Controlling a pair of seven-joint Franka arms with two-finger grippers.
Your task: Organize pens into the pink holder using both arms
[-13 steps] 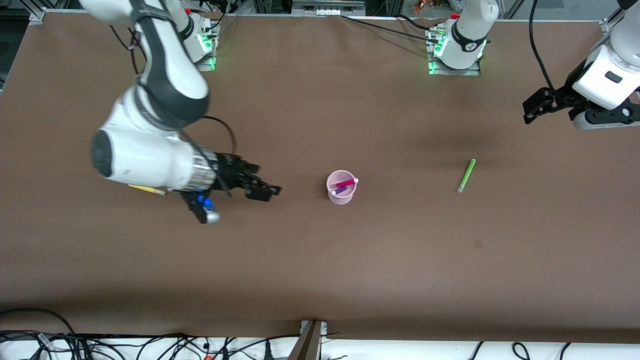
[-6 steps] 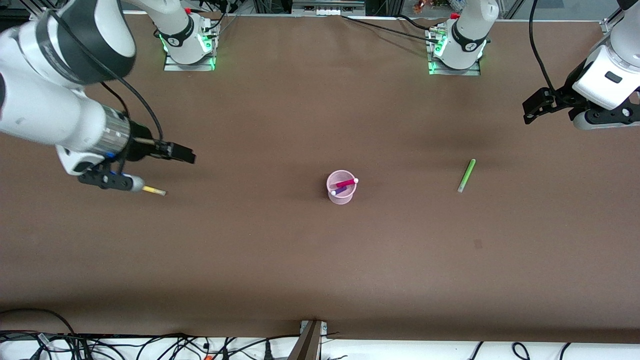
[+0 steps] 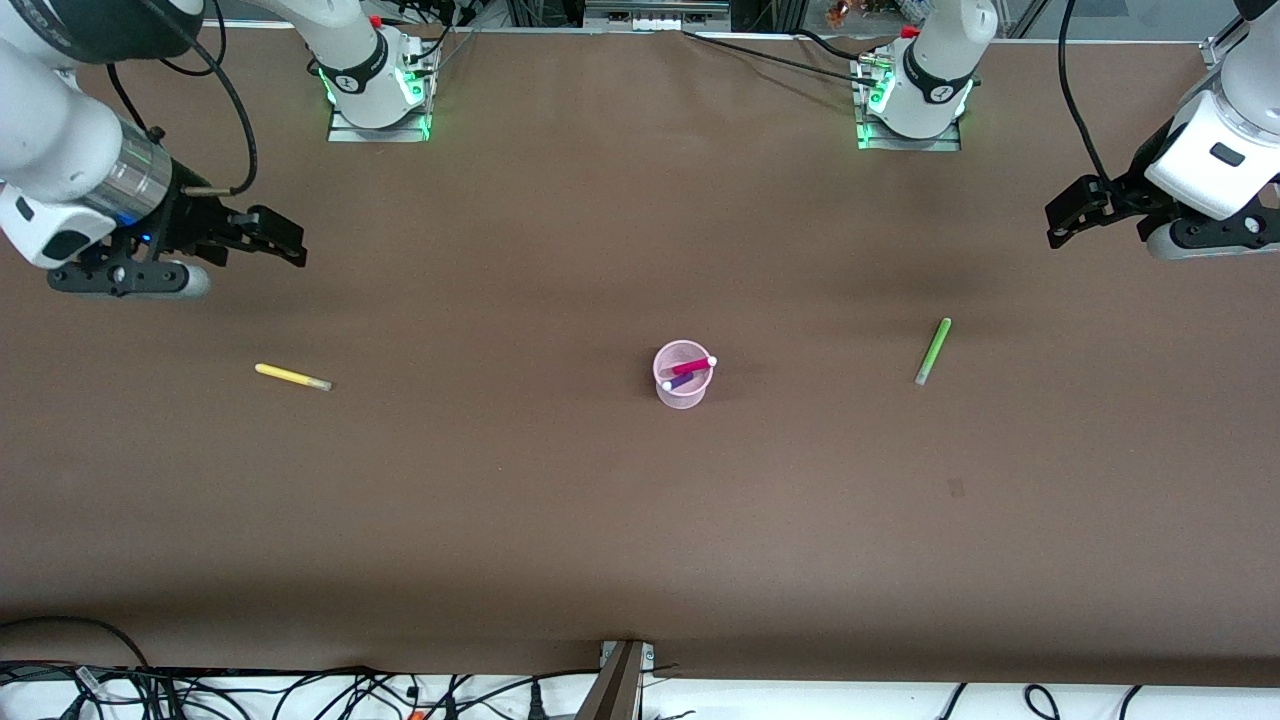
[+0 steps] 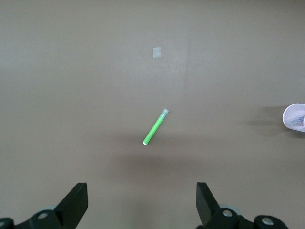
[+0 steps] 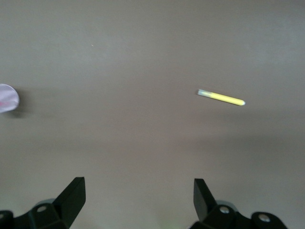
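Observation:
The pink holder (image 3: 683, 374) stands mid-table with the magenta-pink pen (image 3: 692, 366) and the dark purple pen (image 3: 679, 382) in it. It shows at the edge of the left wrist view (image 4: 295, 117) and of the right wrist view (image 5: 7, 98). The yellow pen (image 3: 292, 377) lies flat toward the right arm's end, seen too in the right wrist view (image 5: 220, 98). The light green pen (image 3: 932, 351) lies flat toward the left arm's end, seen too in the left wrist view (image 4: 156, 127). My right gripper (image 3: 275, 238) is open and empty, up above the table. My left gripper (image 3: 1070, 215) is open and empty, held up, waiting.
The brown table (image 3: 640, 520) carries a small pale mark (image 3: 955, 487), nearer the front camera than the green pen. The arm bases (image 3: 375, 85) stand along the table's edge farthest from the camera. Cables lie off the near edge (image 3: 300, 690).
My right arm has swung away from the pink holder toward its own end of the table and risen, uncovering the yellow pen. The left arm has not moved.

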